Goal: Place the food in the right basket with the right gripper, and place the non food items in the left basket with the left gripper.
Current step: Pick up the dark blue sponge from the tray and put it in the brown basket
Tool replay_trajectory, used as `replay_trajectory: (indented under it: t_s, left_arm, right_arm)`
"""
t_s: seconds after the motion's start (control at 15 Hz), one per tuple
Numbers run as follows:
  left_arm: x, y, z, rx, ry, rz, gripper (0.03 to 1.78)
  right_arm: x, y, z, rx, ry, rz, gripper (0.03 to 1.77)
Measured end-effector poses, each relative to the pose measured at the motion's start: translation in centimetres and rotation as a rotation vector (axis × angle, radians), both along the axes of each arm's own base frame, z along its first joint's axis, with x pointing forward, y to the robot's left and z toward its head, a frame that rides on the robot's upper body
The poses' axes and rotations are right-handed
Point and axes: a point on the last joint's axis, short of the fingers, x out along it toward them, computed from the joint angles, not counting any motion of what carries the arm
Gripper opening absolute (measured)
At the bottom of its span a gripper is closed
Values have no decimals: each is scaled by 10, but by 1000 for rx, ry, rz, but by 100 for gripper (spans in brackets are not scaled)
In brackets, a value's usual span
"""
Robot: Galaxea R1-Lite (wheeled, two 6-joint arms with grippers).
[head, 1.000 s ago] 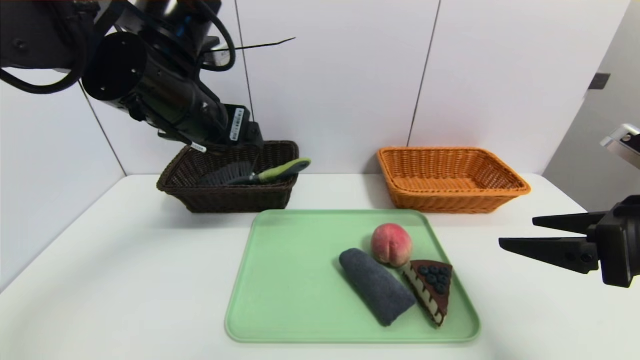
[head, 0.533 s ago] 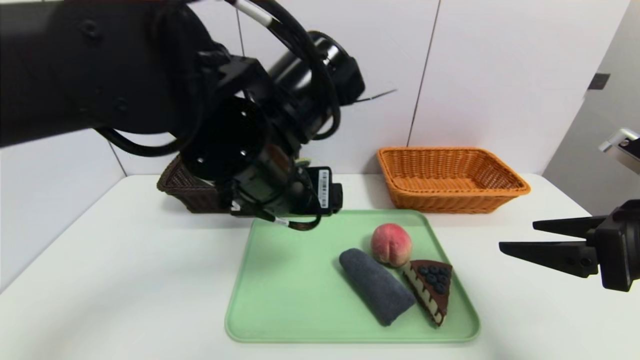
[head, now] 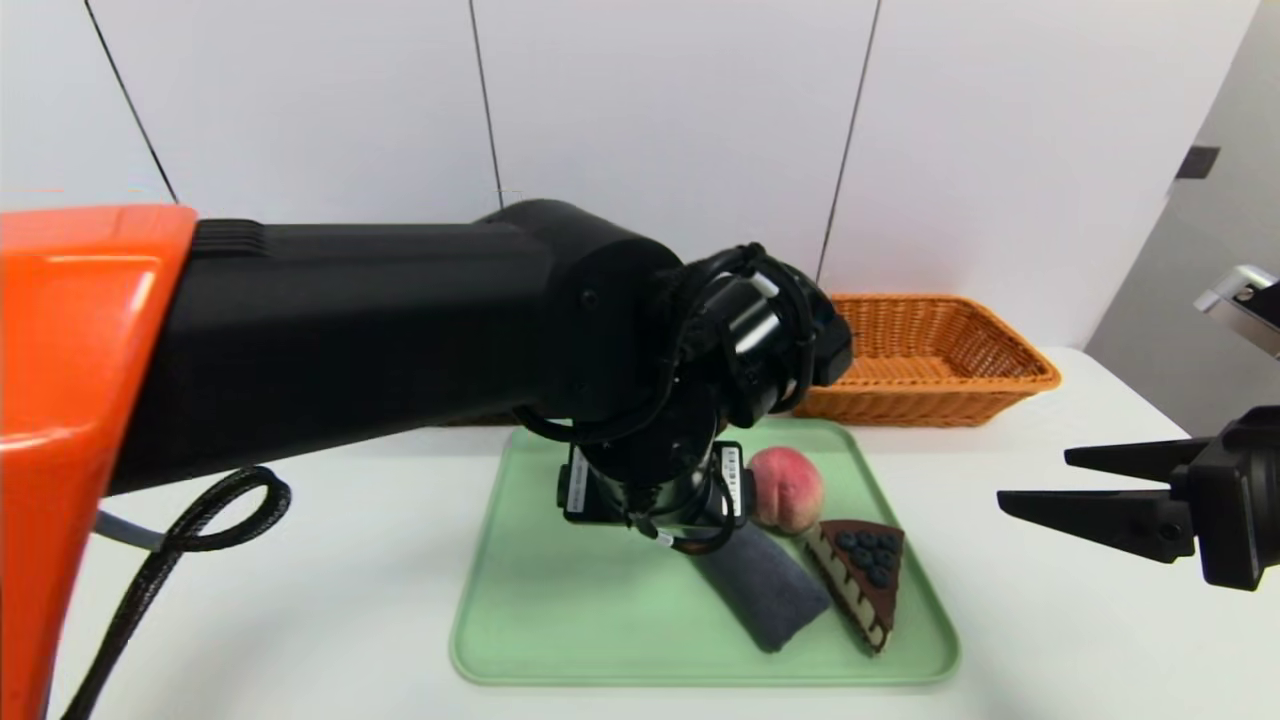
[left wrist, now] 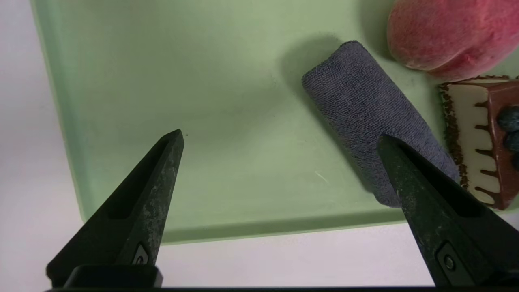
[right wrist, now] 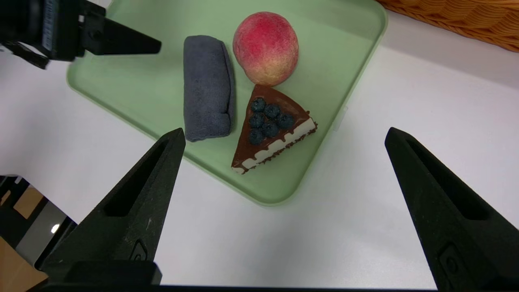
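Left gripper [left wrist: 279, 138] jaws wide open, low over the green tray [head: 560, 620], one tip above the rolled grey towel [left wrist: 365, 109], the other over bare tray. Towel lies in the tray's right half, peach [head: 787, 488] just beside its far end, chocolate cake slice [head: 862, 580] along its right side near the tray's right edge. Right gripper [head: 1040, 480] jaws open, empty, hanging above the table's right edge; orange basket [head: 950, 350] at the table's far right.
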Motion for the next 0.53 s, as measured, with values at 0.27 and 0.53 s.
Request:
replay_trajectory:
  t_s: [0.27, 0.53]
  left_arm:
    - [5, -11, -15, 18, 14, -4, 169]
    - [5, -20, -19, -3, -6, -22, 169]
  right_arm:
    - [-1, 0, -4, -3, 14, 0, 170]
    - [0, 0, -6, -2, 11, 1, 170]
